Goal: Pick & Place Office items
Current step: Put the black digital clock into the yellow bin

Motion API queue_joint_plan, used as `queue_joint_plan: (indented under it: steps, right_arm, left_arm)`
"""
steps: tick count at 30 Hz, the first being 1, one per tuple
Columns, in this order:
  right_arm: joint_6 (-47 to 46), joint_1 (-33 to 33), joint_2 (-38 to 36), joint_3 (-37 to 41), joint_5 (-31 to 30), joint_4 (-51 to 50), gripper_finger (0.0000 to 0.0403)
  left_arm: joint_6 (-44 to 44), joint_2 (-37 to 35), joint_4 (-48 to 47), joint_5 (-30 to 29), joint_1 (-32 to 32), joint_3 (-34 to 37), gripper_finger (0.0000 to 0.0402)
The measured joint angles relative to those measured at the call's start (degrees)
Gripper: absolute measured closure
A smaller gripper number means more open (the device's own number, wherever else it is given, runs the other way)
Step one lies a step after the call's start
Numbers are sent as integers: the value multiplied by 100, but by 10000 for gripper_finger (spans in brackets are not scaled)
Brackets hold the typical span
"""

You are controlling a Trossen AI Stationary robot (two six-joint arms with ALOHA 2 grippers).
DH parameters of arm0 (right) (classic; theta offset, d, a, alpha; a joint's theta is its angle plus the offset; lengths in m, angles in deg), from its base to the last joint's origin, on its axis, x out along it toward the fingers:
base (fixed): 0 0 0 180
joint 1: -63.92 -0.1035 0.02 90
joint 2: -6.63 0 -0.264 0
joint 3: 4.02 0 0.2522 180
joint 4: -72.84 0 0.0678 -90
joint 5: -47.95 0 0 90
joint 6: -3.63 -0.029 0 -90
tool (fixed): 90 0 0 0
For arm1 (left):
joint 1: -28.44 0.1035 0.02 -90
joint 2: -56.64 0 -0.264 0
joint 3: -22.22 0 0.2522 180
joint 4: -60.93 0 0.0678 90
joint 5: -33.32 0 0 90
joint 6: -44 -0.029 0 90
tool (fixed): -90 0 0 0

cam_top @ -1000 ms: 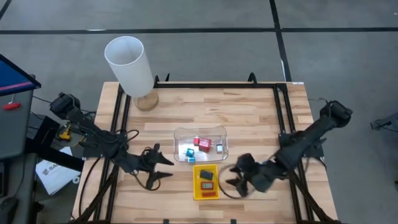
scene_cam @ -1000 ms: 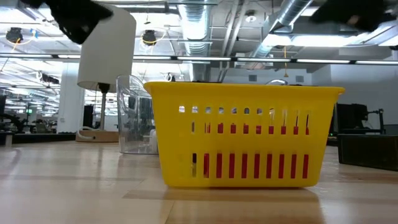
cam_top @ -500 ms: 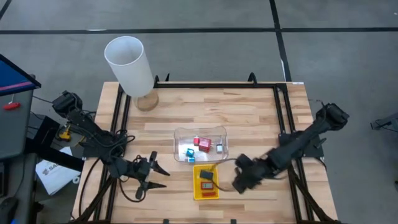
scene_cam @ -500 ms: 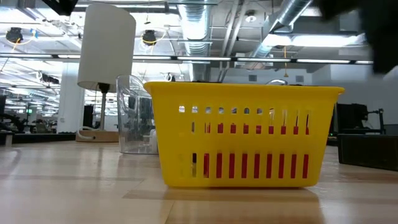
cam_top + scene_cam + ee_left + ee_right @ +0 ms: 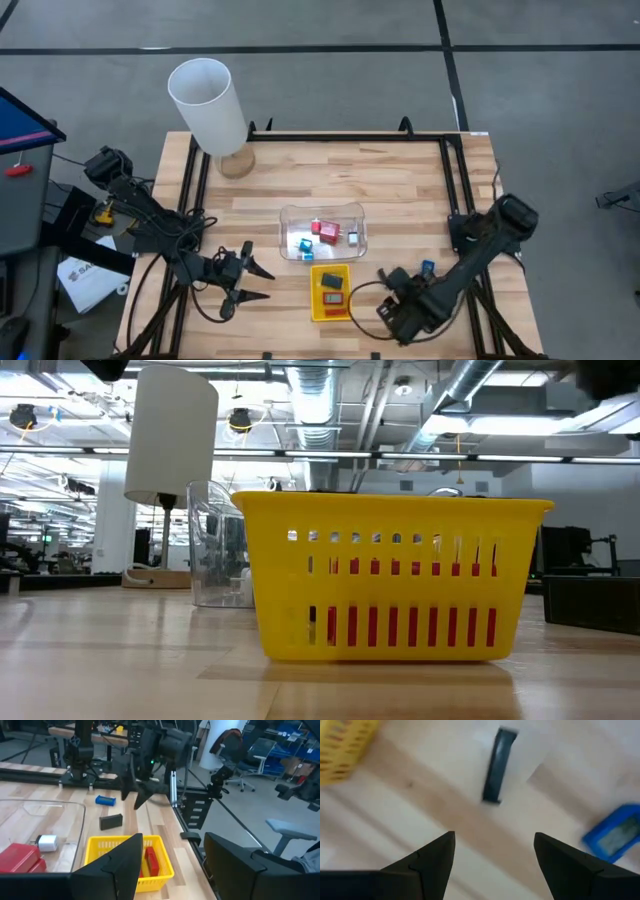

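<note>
office items lie in three places: red and blue-and-white bits (image 5: 323,230) in the clear tray (image 5: 322,212), a black piece (image 5: 332,283) and a red piece (image 5: 150,860) in the yellow tray (image 5: 316,300), and a black bit (image 5: 498,765) with a blue one (image 5: 614,833) on the table (image 5: 400,190) by the right gripper (image 5: 393,300). that gripper hangs over the black bit, fingers apart, seemingly holding nothing. left gripper (image 5: 250,279) hovers left of the yellow tray, fingers spread, empty. a white cylinder (image 5: 207,104) stands at the far left corner.
</note>
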State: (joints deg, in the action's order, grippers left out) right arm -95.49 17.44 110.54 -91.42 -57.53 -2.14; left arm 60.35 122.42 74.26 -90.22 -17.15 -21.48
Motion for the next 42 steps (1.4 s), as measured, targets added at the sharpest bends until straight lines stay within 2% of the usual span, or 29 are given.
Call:
queue_joint_plan:
  steps: [6, 24, 29, 38, 42]
  right_arm:
    - [508, 293, 305, -267, -111, -504, 138]
    - [271, 599, 259, 407, 42, 744, 143]
    - [289, 564, 259, 487, 44, 795, 177]
    - [377, 558, 259, 487, 61, 829, 281]
    - [452, 561, 259, 487, 61, 835, 312]
  left_arm:
    - [-119, 0, 33, 9, -13, 0, 192]
    - [-152, 0, -115, 28, -15, 0, 192]
    - [-152, 0, -92, 28, -15, 0, 192]
    - [-152, -2, -89, 12, -13, 0, 192]
    - [-152, -2, -91, 4, -14, 2, 192]
